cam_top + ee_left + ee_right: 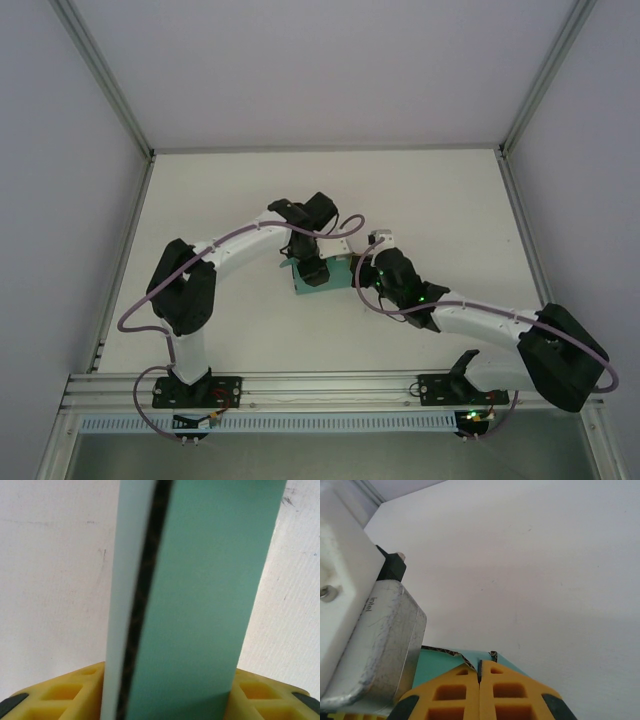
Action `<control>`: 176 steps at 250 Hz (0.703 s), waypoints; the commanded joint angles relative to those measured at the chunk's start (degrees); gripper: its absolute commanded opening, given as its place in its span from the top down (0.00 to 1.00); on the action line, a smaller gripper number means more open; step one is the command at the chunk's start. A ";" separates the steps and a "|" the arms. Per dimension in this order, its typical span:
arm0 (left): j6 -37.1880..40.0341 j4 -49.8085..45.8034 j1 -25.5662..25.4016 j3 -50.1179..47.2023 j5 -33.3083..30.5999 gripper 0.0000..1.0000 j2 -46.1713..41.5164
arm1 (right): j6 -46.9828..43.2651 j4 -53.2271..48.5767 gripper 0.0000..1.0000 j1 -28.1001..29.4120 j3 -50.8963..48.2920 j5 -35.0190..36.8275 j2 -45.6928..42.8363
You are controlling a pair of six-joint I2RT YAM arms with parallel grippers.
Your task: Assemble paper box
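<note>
R fingers pressed together, prob. on paper box edge, L fingers part open around box faces

The paper box is teal-green, one face way paler (almost mint), with a dark speckled strip running between them. The left claw and right claw are both yellow with black corners. The counter is plain off-white with a few faint scuffs, and the cables are purplish.

The top camera is looking down from above the near edge at the whole table. The left wrist camera is viewing the paper box very closely.
</note>
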 commanded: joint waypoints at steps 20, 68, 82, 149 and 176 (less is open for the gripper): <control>-3.68 7.39 -0.17 1.82 3.19 0.49 2.21 | -4.95 -6.23 1.00 2.94 -6.63 -12.24 5.29; -3.64 6.25 -0.23 3.03 2.94 0.46 2.95 | -8.58 -1.27 1.00 4.29 -7.09 -10.82 9.81; -3.57 6.30 -0.19 3.13 3.31 0.46 2.89 | -10.40 0.42 1.00 4.67 -7.18 -11.23 10.24; -3.96 7.03 -0.16 2.68 3.10 0.45 2.73 | -11.14 -1.99 1.00 4.70 -6.98 -9.50 8.08; -4.01 7.07 -0.24 2.83 3.60 0.43 2.52 | -11.16 -2.90 1.00 4.69 -6.85 -8.77 8.79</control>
